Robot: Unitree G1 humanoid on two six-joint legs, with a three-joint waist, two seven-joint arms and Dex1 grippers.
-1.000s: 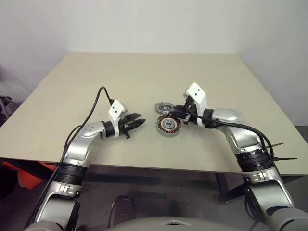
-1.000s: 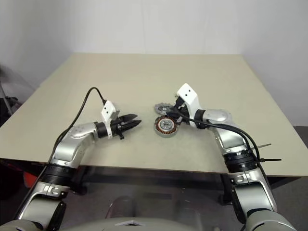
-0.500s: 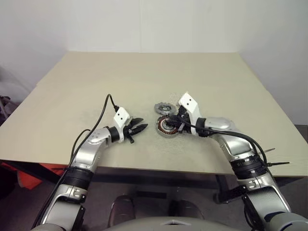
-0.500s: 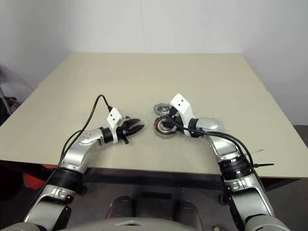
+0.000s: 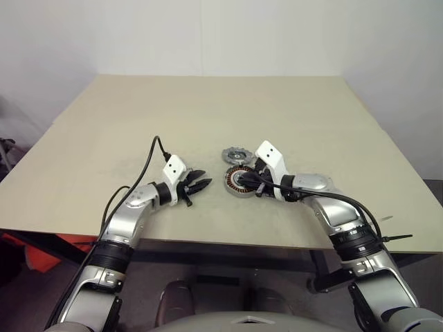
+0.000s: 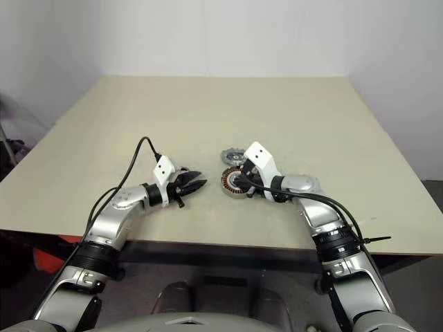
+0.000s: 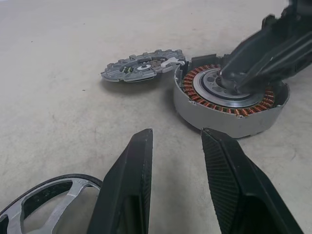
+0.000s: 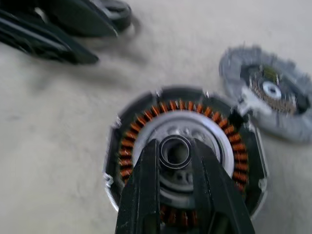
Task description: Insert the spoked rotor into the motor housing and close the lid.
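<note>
Copper-wound round grey metal motor housing was seen lying flat on the beige tabletop, with the right gripper lowered onto it, black fingers narrowly parted on either side of the silver hub. A notched grey spoked rotor lay at the housing's 11 o'clock, touching its rim. The left gripper was held at the housing's 9 o'clock, fingers spread on nothing.

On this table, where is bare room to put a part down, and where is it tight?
The far half of the table beyond the notched wheel is bare, as are both side margins. It is crowded at the centre, where the motor housing sits between the left pincer and right pincer.
</note>
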